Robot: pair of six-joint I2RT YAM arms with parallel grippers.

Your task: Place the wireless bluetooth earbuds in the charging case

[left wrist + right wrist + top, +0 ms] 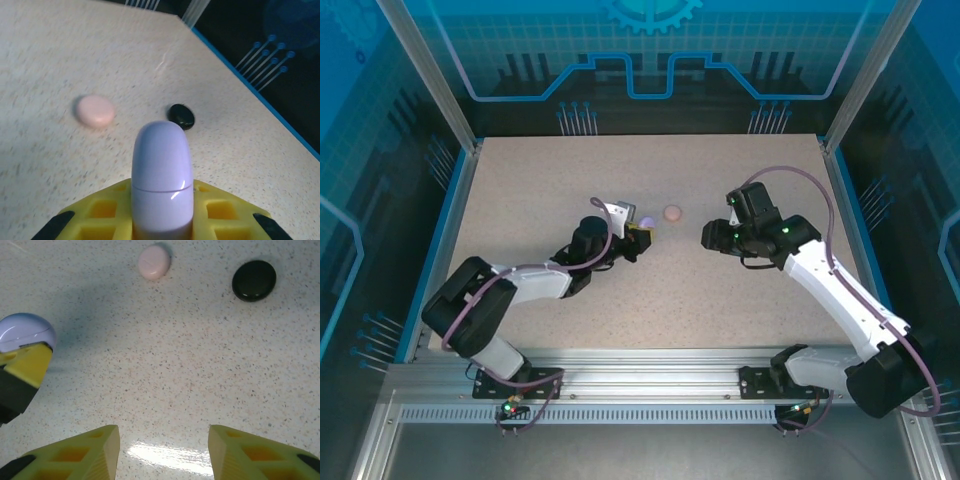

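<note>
Left claw [162, 220] clamps the lilac case [161, 160] below its lid seam, a glossy, likely slippery light shell, while right claw [164, 450] hangs half-open, empty, over the desk [175, 365].

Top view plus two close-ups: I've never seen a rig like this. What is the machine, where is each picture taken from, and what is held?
These are two robot arms bolted at the near edge of a speckled table. The top view looks down from above and behind them, with the left arm on the left and the right arm on the right. The other two pictures come from a camera on each wrist, looking past that arm's own yellow fingers. The left pincer is shut on a closed lilac case. The right pincer is open, with nothing between its fingers. A pink case and a black case lie apart on the table, and both look closed.
</note>
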